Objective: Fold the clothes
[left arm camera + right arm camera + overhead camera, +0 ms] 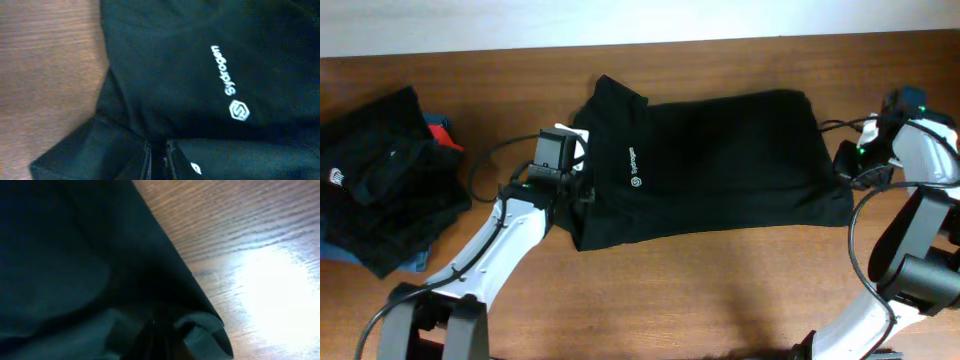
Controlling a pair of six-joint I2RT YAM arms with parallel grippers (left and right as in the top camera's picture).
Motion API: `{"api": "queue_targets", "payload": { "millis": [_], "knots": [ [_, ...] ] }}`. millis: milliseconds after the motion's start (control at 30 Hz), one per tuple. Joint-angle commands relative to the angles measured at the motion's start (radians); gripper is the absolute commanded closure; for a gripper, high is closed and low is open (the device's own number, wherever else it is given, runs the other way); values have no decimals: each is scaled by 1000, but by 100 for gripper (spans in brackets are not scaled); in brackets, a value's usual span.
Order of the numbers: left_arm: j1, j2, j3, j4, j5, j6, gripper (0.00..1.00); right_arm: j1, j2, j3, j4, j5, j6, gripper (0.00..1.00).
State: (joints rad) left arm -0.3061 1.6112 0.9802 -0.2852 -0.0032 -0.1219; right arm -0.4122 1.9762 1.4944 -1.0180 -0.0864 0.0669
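A black short-sleeved shirt (720,165) with a small white chest logo (633,168) lies folded lengthwise across the middle of the table, collar end to the left. My left gripper (582,192) is at its left edge and is shut on the shirt's fabric (158,155); the logo shows in the left wrist view (231,82). My right gripper (844,165) is at the shirt's right edge, shut on the hem (165,335). Dark cloth fills most of the right wrist view (70,255).
A heap of other black shirts (385,185) with a white logo lies at the left edge, over something red (440,132) and blue. The wooden table (720,290) shows in front of the shirt. Cables trail from both arms.
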Motion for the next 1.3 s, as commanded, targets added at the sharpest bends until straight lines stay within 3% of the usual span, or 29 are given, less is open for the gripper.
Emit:
{"api": "queue_targets", "payload": {
  "millis": [0, 467, 567, 700, 867, 1267],
  "knots": [
    [3, 17, 16, 21, -91, -1, 88, 8, 13, 14, 6, 9, -5, 92],
    [6, 18, 16, 90, -146, -1, 88, 8, 13, 14, 40, 21, 2, 91],
    [30, 15, 18, 50, -156, -40, 87, 8, 13, 14, 42, 21, 1, 68],
    [101, 14, 19, -28, -37, -54, 87, 7, 13, 14, 38, 20, 1, 61],
    [170, 39, 19, -86, 27, -53, 86, 7, 13, 14, 27, 19, 2, 60],
    [173, 208, 19, -2, 115, -32, 87, 7, 13, 14, -11, 19, 1, 60]
  ]
}}
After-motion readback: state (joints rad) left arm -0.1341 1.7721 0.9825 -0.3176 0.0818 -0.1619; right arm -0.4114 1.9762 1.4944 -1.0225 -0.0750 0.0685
